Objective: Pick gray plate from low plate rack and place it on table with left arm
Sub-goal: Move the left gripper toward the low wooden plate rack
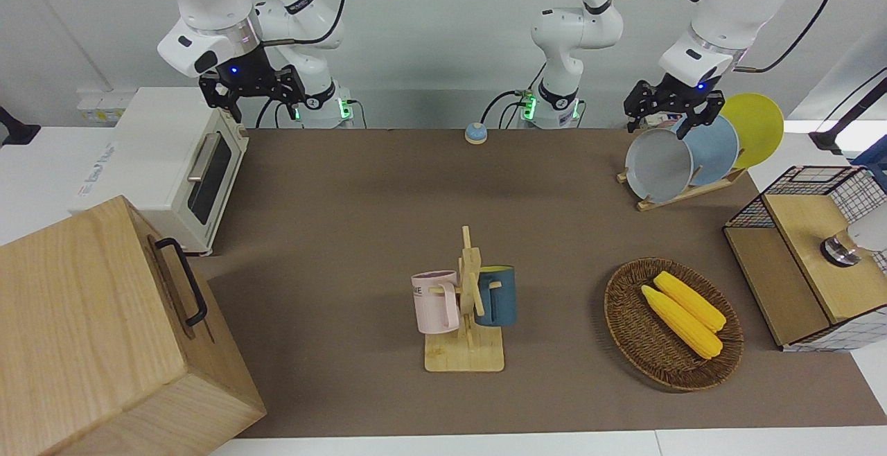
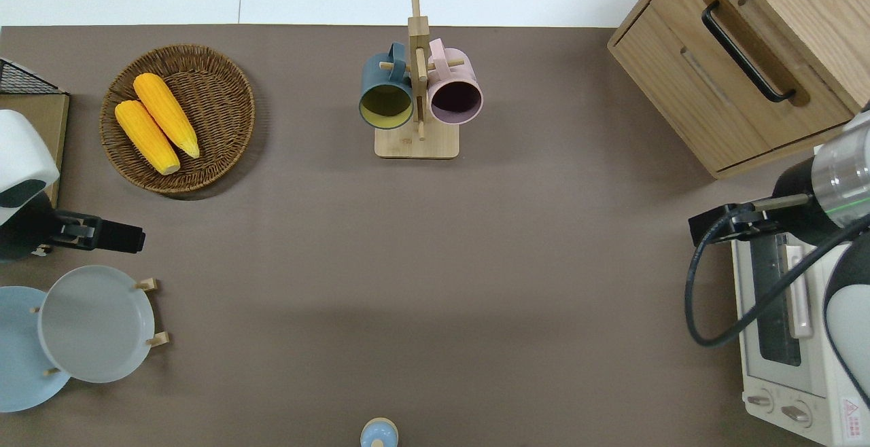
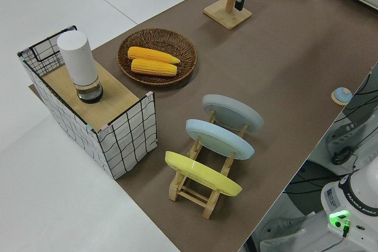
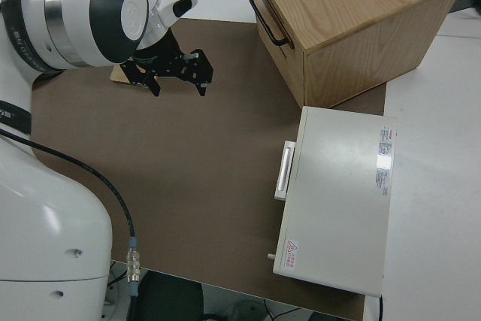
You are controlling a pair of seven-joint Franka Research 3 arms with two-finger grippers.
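The gray plate (image 1: 658,165) stands tilted in the rack (image 1: 682,193) at the left arm's end of the bench (image 1: 388,234), in the slot farthest from the robots. The blue plate (image 1: 714,147) sits in the next slot and the yellow plate (image 1: 755,127) in the slot nearest the robots. All three lean the same way.

The left tool (image 1: 669,113) hangs in the air with its fingers apart, holding nothing. In the overhead view it (image 2: 102,238) is over bare bench between the gray plate (image 2: 95,323) and the basket (image 2: 231,128), clear of the plate rim.

The basket holds two corn cobs (image 1: 682,310).

The right arm is parked, its tool (image 1: 253,89) with fingers apart.
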